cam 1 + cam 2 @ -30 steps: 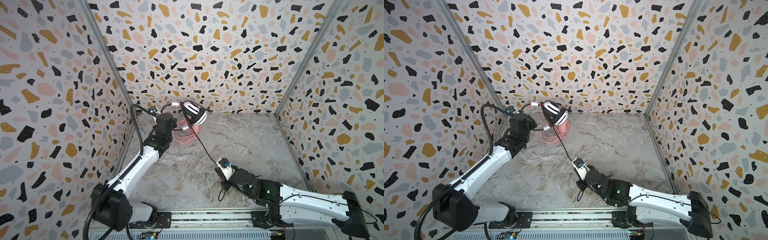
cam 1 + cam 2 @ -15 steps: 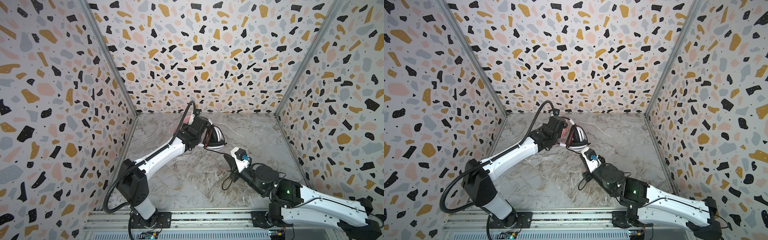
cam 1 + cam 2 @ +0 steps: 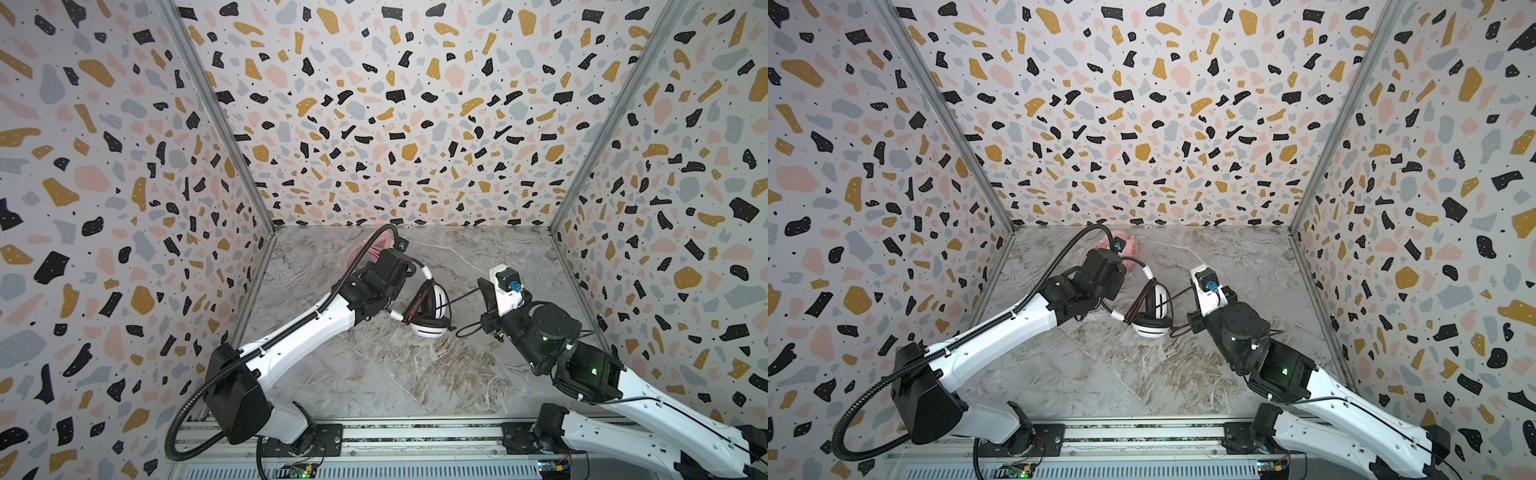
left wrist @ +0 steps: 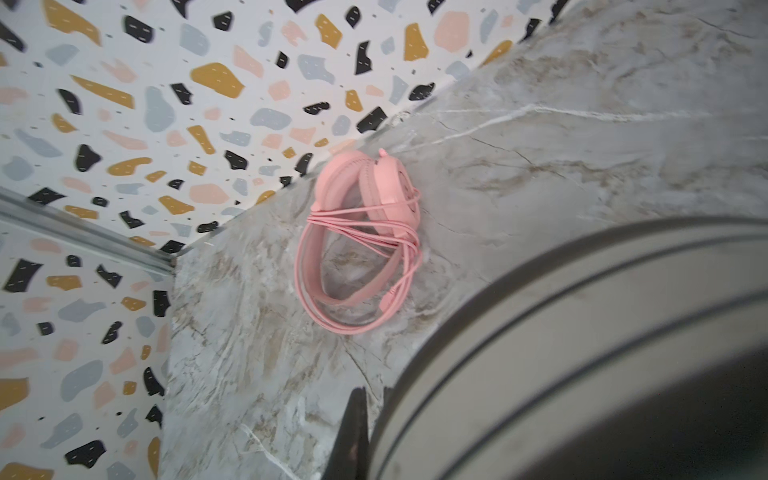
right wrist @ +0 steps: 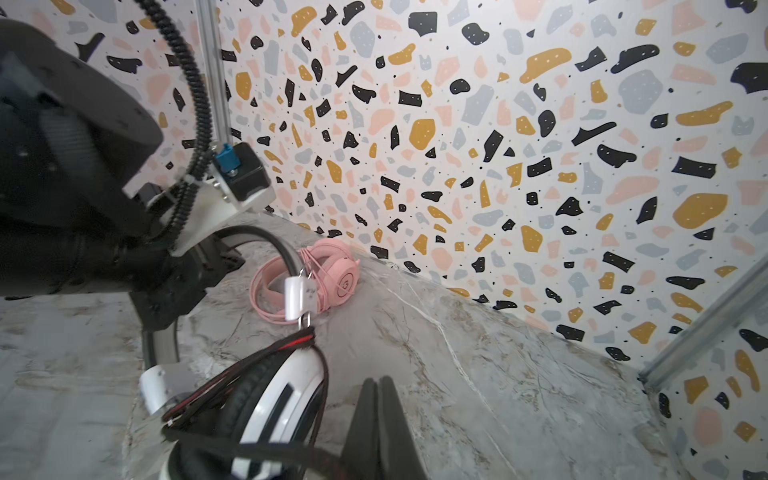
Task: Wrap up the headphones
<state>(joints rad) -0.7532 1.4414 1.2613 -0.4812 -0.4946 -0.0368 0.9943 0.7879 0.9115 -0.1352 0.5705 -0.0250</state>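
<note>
Glossy white plastic on the white-and-black headset (image 3: pixel 439 300), matt pink headset (image 4: pixel 353 187), smooth marble-look tabletop (image 3: pixel 415 374).

The floor of the box is a flat table top (image 3: pixel 374 374) that looks like gray stone, with white and brown lines running through it. A tall back wall (image 3: pixel 395 104) and two side walls (image 3: pixel 83 208) stand around it, all white with lots of black, yellow, pink and gray spots. A shiny metal strip (image 3: pixel 216 120) runs up each back corner where two walls meet.
</note>
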